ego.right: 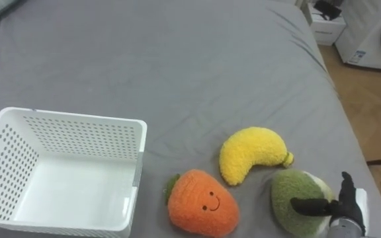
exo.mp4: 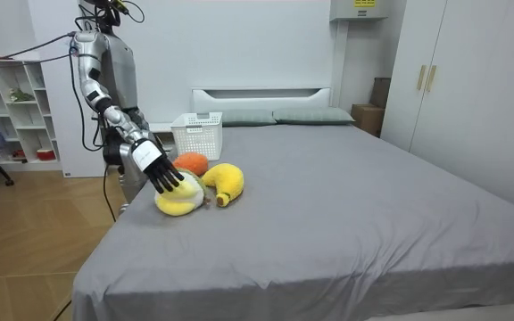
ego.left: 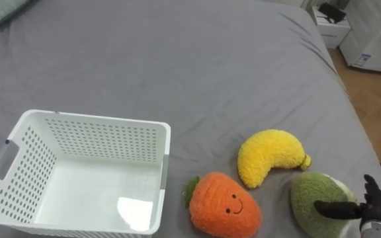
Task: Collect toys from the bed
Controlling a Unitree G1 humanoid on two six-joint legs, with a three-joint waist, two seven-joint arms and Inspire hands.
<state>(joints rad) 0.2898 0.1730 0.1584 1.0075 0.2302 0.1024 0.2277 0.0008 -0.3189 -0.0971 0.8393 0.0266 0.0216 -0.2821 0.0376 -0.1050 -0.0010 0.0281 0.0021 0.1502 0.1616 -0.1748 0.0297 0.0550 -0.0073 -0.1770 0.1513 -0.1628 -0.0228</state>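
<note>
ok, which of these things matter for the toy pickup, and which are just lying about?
For the job: carrot toy, banana toy, green toy with the right hand on it, white basket, bed.

Lying about: pillows, shelf, wardrobe.

Likely bedroom: bed (exo.mp4: 346,205), wardrobe (exo.mp4: 458,80).
</note>
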